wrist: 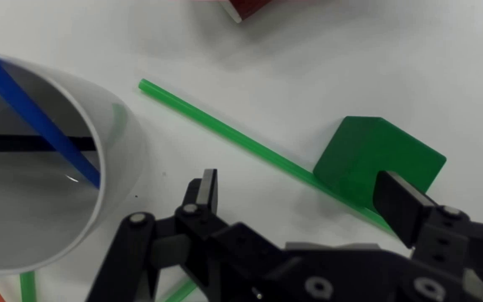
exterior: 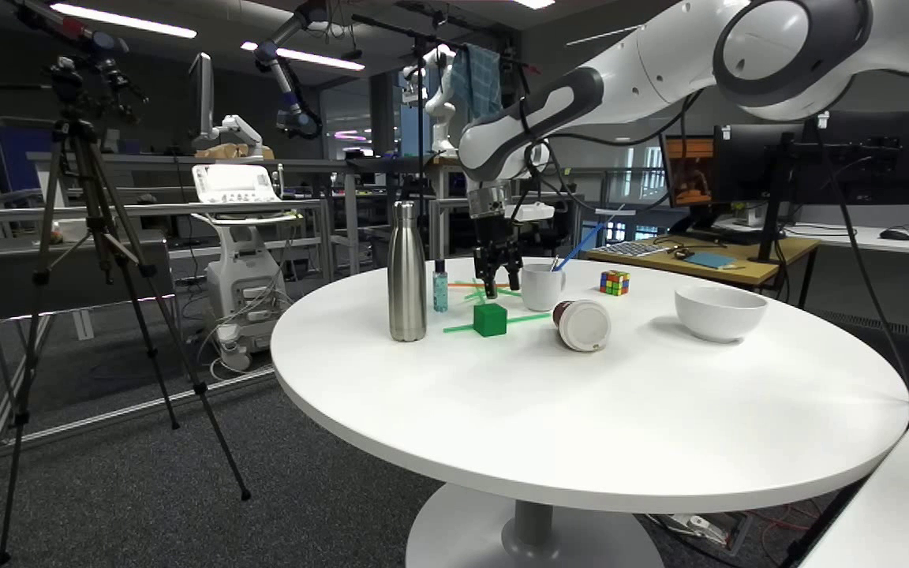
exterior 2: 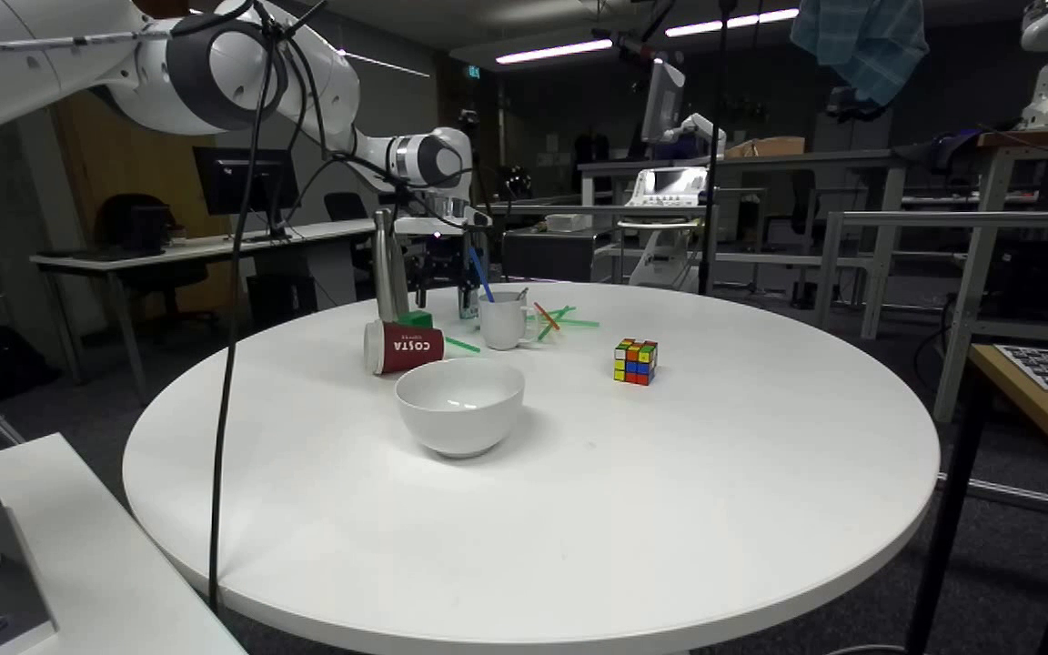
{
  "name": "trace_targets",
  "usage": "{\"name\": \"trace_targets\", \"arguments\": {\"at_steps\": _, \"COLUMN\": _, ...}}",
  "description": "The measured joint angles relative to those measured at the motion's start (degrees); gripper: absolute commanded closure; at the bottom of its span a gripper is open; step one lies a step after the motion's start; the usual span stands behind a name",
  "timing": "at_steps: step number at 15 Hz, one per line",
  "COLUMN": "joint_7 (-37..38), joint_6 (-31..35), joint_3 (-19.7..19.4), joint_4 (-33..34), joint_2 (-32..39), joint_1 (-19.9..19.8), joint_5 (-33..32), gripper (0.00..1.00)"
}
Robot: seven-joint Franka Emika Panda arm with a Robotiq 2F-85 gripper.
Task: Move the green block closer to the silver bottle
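The green block (exterior: 490, 320) sat on the desk (exterior: 581, 426), near the silver bottle (exterior: 407, 272) but apart from it; the gripper (wrist: 298, 188) hung higher, spread wide and empty; grasping, shifting closer and releasing all seemed left to do.

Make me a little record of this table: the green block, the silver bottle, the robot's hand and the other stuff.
block: on the table, apart from the silver bottle
silver bottle: upright
hand: open, holding nothing, above the table
green straw: alongside the block; contact unclear
mug: white, upright, with a blue straw inside
cup: red, lying on its side
also on the table: bowl, cube, small blue bottle, more straws
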Motion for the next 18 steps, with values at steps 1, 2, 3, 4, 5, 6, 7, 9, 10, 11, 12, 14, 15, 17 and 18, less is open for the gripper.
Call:
{"name": "trace_targets", "arguments": {"at_steps": 1, "joint_7": 0.0, "joint_6": 0.0, "joint_3": -0.2, "joint_4": 0.0, "joint_2": 0.0, "joint_1": 0.0, "joint_5": 0.0, "gripper": 0.00}}
{"name": "trace_targets", "arguments": {"at_steps": 2, "joint_7": 0.0, "joint_6": 0.0, "joint_3": -0.4, "joint_4": 0.0, "joint_2": 0.1, "joint_1": 0.0, "joint_5": 0.0, "gripper": 0.00}}
{"name": "trace_targets", "arguments": {"at_steps": 3, "joint_7": 0.0, "joint_6": 0.0, "joint_3": -0.6, "joint_4": 0.0, "joint_2": 0.1, "joint_1": 0.0, "joint_5": 0.0, "gripper": 0.00}}
{"name": "trace_targets", "arguments": {"at_steps": 4, "joint_7": 0.0, "joint_6": 0.0, "joint_3": -0.7, "joint_4": 0.0, "joint_2": 0.1, "joint_1": -0.1, "joint_5": 0.0, "gripper": 0.00}}
{"name": "trace_targets", "arguments": {"at_steps": 5, "joint_7": 0.0, "joint_6": 0.0, "joint_3": -0.8, "joint_4": 0.0, "joint_2": 0.2, "joint_1": -0.1, "joint_5": 0.0, "gripper": 0.00}}
{"name": "trace_targets", "arguments": {"at_steps": 6, "joint_7": 0.0, "joint_6": 0.0, "joint_3": -0.9, "joint_4": 0.0, "joint_2": 0.2, "joint_1": -0.1, "joint_5": 0.0, "gripper": 0.00}}
{"name": "trace_targets", "arguments": {"at_steps": 7, "joint_7": 0.0, "joint_6": 0.0, "joint_3": -1.0, "joint_4": 0.0, "joint_2": 0.3, "joint_1": -0.1, "joint_5": 0.0, "gripper": 0.00}}
{"name": "trace_targets", "arguments": {"at_steps": 9, "joint_7": 0.0, "joint_6": 0.0, "joint_3": -1.2, "joint_4": 0.0, "joint_2": 0.4, "joint_1": -0.1, "joint_5": 0.0, "gripper": 0.00}}
{"name": "trace_targets", "arguments": {"at_steps": 10, "joint_7": 0.0, "joint_6": 0.0, "joint_3": -1.3, "joint_4": 0.0, "joint_2": 0.4, "joint_1": -0.1, "joint_5": 0.0, "gripper": 0.00}}
{"name": "trace_targets", "arguments": {"at_steps": 11, "joint_7": 0.0, "joint_6": 0.0, "joint_3": -1.4, "joint_4": 0.0, "joint_2": 0.5, "joint_1": -0.1, "joint_5": 0.0, "gripper": 0.00}}
{"name": "trace_targets", "arguments": {"at_steps": 12, "joint_7": 0.0, "joint_6": 0.0, "joint_3": -1.5, "joint_4": 0.0, "joint_2": 0.7, "joint_1": -0.1, "joint_5": 0.0, "gripper": 0.00}}
{"name": "trace_targets", "arguments": {"at_steps": 14, "joint_7": 0.0, "joint_6": 0.0, "joint_3": -1.7, "joint_4": 0.0, "joint_2": 1.0, "joint_1": -0.2, "joint_5": 0.0, "gripper": 0.00}}
{"name": "trace_targets", "arguments": {"at_steps": 15, "joint_7": 0.0, "joint_6": 0.0, "joint_3": -1.7, "joint_4": 0.0, "joint_2": 1.1, "joint_1": -0.2, "joint_5": 0.0, "gripper": 0.00}}
{"name": "trace_targets", "arguments": {"at_steps": 17, "joint_7": 0.0, "joint_6": 0.0, "joint_3": -1.7, "joint_4": 0.0, "joint_2": 1.6, "joint_1": -0.2, "joint_5": 0.0, "gripper": 0.00}}
{"name": "trace_targets", "arguments": {"at_steps": 18, "joint_7": 0.0, "joint_6": 0.0, "joint_3": -1.7, "joint_4": 0.0, "joint_2": 1.7, "joint_1": -0.2, "joint_5": 0.0, "gripper": 0.00}}
